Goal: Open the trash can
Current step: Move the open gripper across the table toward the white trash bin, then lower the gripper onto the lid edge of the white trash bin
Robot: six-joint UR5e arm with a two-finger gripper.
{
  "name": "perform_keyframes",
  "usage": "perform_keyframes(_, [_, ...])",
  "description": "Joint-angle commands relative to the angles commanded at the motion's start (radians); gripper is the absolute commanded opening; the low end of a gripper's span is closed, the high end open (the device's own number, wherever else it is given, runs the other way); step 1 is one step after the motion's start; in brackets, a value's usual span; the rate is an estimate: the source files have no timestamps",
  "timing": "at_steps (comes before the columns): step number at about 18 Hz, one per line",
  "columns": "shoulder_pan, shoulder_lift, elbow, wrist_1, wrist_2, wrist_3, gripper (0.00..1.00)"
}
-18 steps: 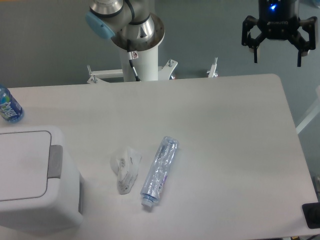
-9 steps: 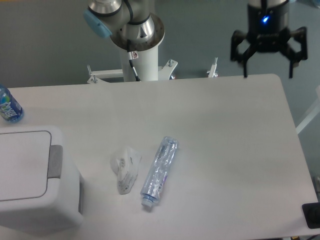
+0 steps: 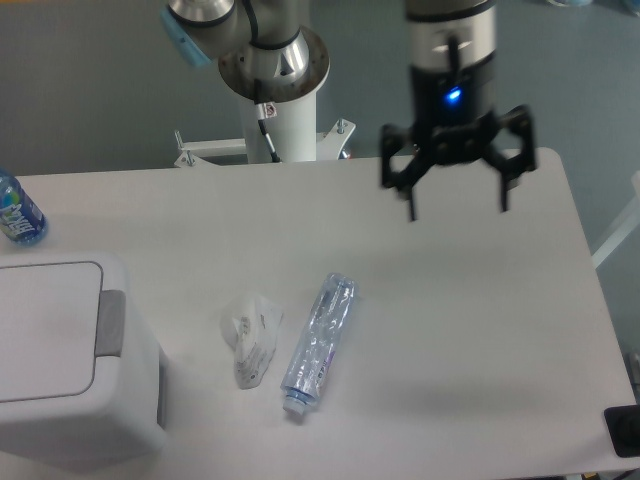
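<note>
Further leftward now, the black two-finger gripper (image 3: 457,210) hangs with jaws spread, the large white plastic trash can (image 3: 70,360) well to their left, lid closed.

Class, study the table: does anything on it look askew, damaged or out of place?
Yes. A clear plastic bottle lies on its side, crumpled, mid-table, beside a crumpled white wrapper. The large white plastic trash can sits shut at the left, lid flat.
</note>
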Motion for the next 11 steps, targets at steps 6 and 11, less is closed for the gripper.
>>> perform_keyframes(6, [-0.114, -0.020, 0.002, 0.031, -0.006, -0.249, 1.00])
perform_keyframes(11, [-0.186, -0.061, 0.002, 0.097, -0.021, -0.366, 1.00])
